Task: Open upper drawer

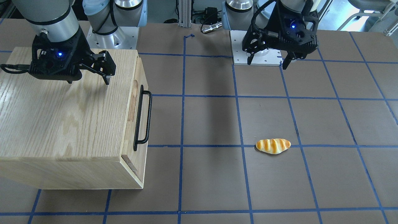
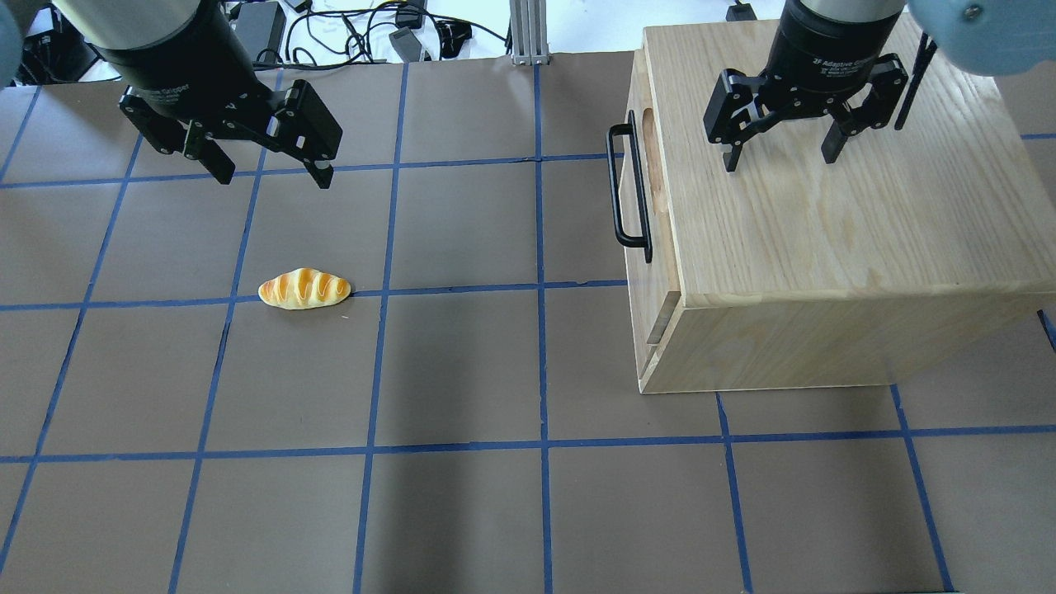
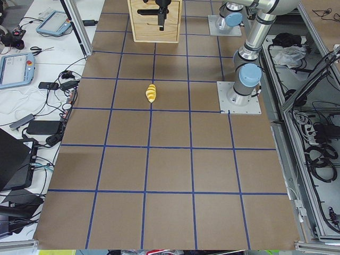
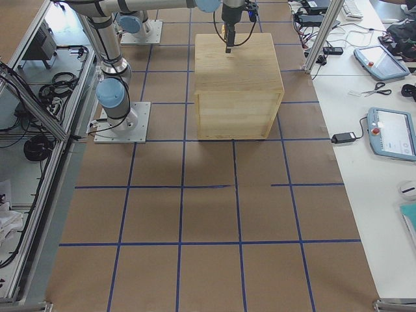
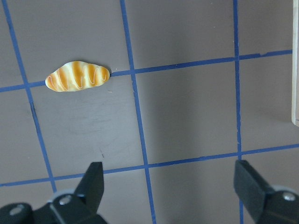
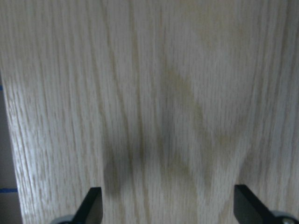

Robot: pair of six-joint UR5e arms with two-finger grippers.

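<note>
A light-oak cabinet stands on the robot's right side of the table. Its upper drawer front faces the table's middle and carries a long black bar handle and a notch in its top edge. The drawer front sits close against the cabinet. It also shows in the front-facing view with the handle. My right gripper hangs open and empty just above the cabinet top, behind the handle; the wrist view shows only wood. My left gripper is open and empty above the bare table, far from the cabinet.
A toy bread roll lies on the brown, blue-taped table, in front of the left gripper; it also shows in the left wrist view. Cables and a post lie beyond the table's far edge.
</note>
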